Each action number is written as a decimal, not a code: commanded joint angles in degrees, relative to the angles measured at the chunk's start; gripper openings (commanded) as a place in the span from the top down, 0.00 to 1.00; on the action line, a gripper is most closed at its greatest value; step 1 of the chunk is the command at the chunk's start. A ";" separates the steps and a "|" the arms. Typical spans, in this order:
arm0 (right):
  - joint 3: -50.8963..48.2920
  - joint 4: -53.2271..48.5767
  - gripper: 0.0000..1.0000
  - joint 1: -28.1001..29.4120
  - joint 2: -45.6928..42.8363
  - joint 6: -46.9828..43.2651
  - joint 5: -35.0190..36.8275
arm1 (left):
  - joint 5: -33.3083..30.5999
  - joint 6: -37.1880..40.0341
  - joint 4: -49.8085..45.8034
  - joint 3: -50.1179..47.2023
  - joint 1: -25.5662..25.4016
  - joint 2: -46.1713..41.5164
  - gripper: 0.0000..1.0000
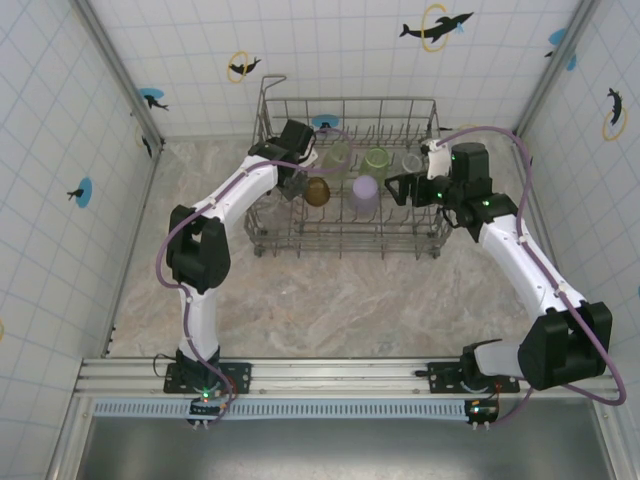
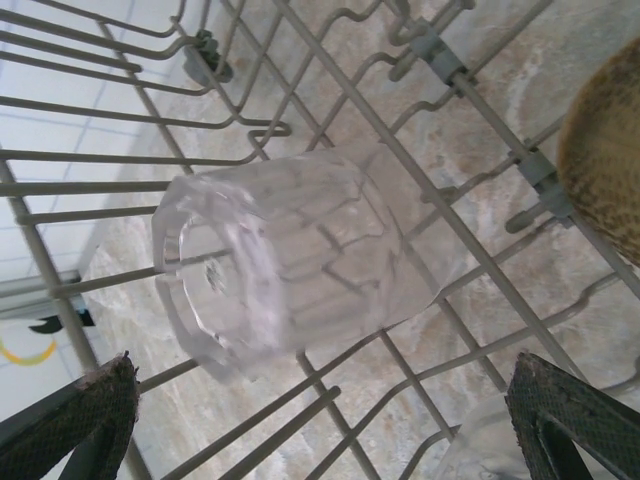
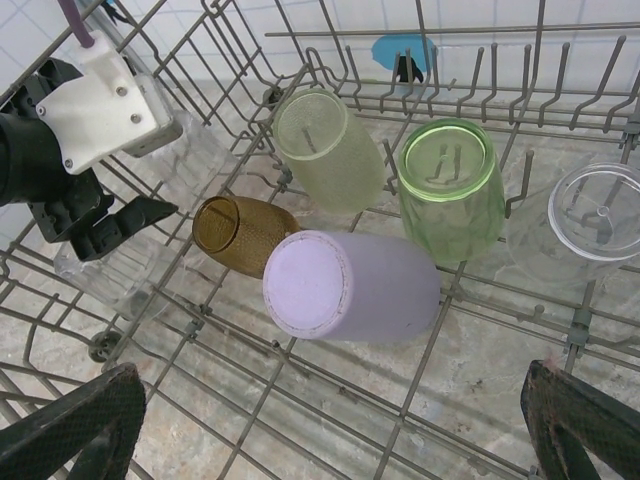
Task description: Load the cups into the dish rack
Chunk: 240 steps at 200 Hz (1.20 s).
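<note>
A clear cup (image 2: 290, 265) was seen standing upside down on the wires of the dish rack (image 1: 350, 112), apart from the left pincer (image 2: 330, 430), which was spread wide and held nothing. A lilac cup (image 3: 350, 287) stood upside down mid-rack. An amber cup (image 3: 240, 233) was just beside it at 10 o'clock, a frosted pale cup (image 3: 328, 150) at 12, a green cup (image 3: 450, 185) at 1 and a second clear cup (image 3: 590, 220) at 3. The right pincer (image 3: 330, 440) was likewise held wide and empty. The rack was set toward 12 o'clock on the marble worktop (image 1: 330, 300).
</note>
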 commanded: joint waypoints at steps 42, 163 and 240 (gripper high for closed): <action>0.62 0.89 0.00 0.37 -1.50 0.86 -0.44 | -6.91 0.49 2.73 3.77 -0.30 0.63 0.03; 5.81 -10.51 0.00 -2.08 -4.95 13.07 17.44 | -0.49 -10.93 4.40 10.11 -5.75 -5.03 0.03; 7.57 -28.06 0.00 -5.70 -11.14 22.90 42.17 | 17.89 -24.43 11.82 4.39 -5.75 -12.23 0.02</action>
